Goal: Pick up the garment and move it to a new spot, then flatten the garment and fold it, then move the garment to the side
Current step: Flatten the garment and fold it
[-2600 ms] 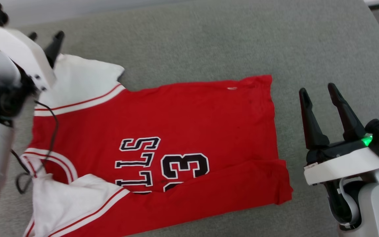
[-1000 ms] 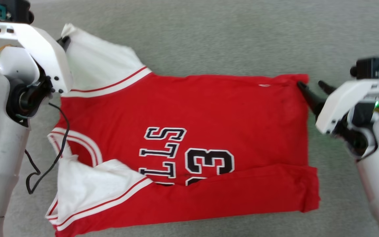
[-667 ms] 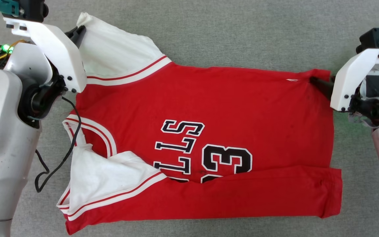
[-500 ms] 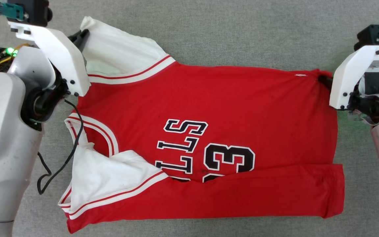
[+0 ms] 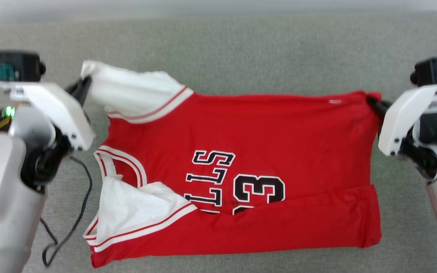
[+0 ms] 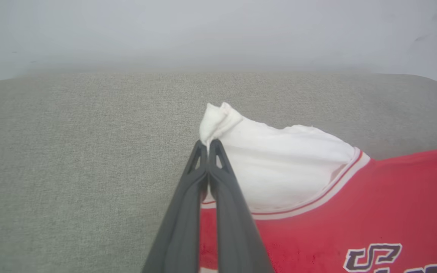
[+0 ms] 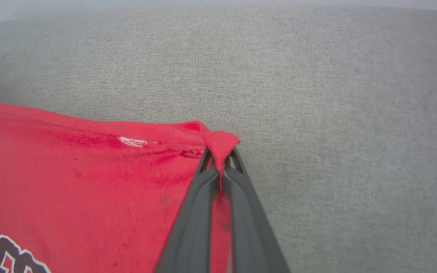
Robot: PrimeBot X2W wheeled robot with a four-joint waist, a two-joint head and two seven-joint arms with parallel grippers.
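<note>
1. Surface [image 5: 241,41]: grey fabric with a pale wall behind it.
2. Left fingers [image 6: 184,227]: closed tight on the tip of the white sleeve [image 6: 279,163] of the garment [image 5: 260,132]. The cloth bunches just beyond the tips.
3. Garment: spread between the two pairs of fingers, lettering up, with the near edge doubled over.
4. Right fingers [image 7: 195,227]: wide open a second ago, now clamped on the red hem corner [image 7: 218,138], which pokes past the tips.
5. Consequence: both far corners are secured. The garment appears ready to be lifted or drawn taut.
</note>
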